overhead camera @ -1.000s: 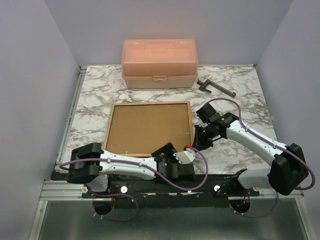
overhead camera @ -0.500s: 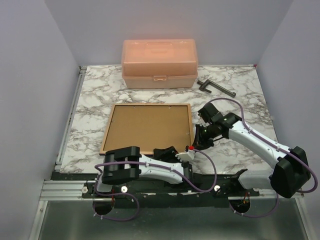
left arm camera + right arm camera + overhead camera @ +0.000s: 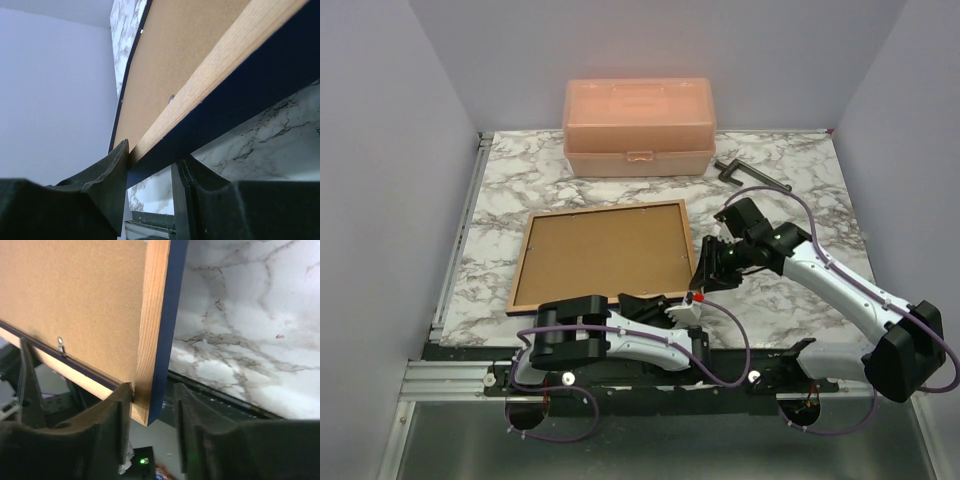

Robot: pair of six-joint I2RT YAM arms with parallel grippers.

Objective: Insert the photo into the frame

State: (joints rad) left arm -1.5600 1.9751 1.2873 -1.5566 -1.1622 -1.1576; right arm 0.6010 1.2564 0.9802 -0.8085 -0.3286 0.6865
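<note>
On my left wrist feed the left tool [image 3: 150, 160] straddles the near rail of the frame [image 3: 220, 60]. One finger [image 3: 107, 170] sits against the tan wood back and the other [image 3: 200, 185] lies under the navy front. I cannot tell whether that is a real clamp. The rail stands clear of the marble desk [image 3: 760, 312] beneath this tool.

The right tool [image 3: 152, 390] brackets the frame's side rail, released: its wood-side finger [image 3: 117, 405] touches, and the navy-side one stands just off the edge. Between both tools the frame lies back-up, its brown backing board [image 3: 600, 250] showing. Beyond the right tool lies a dark metal handle piece [image 3: 752, 176]. Farther out, ahead of both tools, sits a peach plastic box [image 3: 638, 125].
</note>
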